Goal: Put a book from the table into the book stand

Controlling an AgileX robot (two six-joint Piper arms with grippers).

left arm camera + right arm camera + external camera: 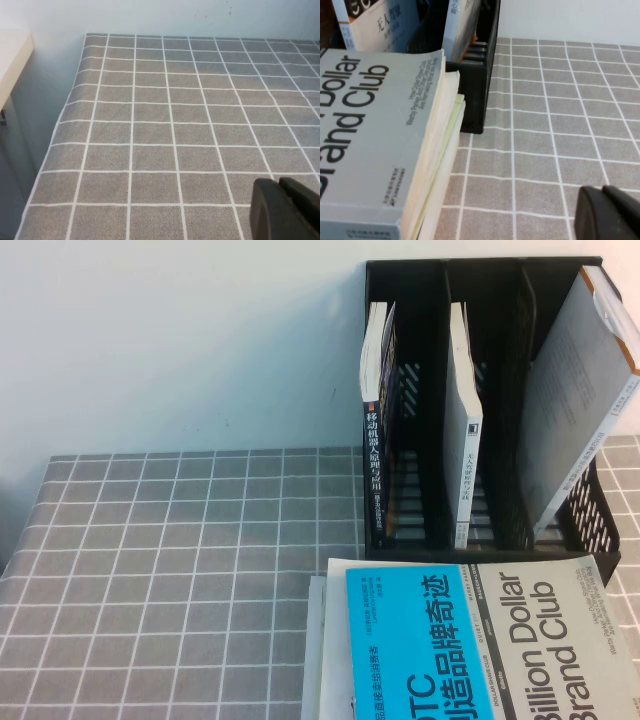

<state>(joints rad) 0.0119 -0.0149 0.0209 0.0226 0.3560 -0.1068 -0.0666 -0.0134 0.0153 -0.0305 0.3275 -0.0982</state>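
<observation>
The book (470,640), half bright blue and half cream with "Billion Dollar Brand Club" on it, lies flat at the front right of the table (180,570), just in front of the black book stand (480,270). In the right wrist view its cream half (370,140) lies next to the stand's wall (482,75). My right gripper (602,191) is shut and empty, over bare cloth beside the book. My left gripper (279,183) is shut and empty over the grid cloth (150,125). Neither gripper shows in the high view.
The stand holds a black-spined book (375,460) in its left compartment, a pale-spined book (465,430) in the middle and a leaning grey book (570,390) on the right. A second white book (314,660) lies under the blue one. A white wall stands behind.
</observation>
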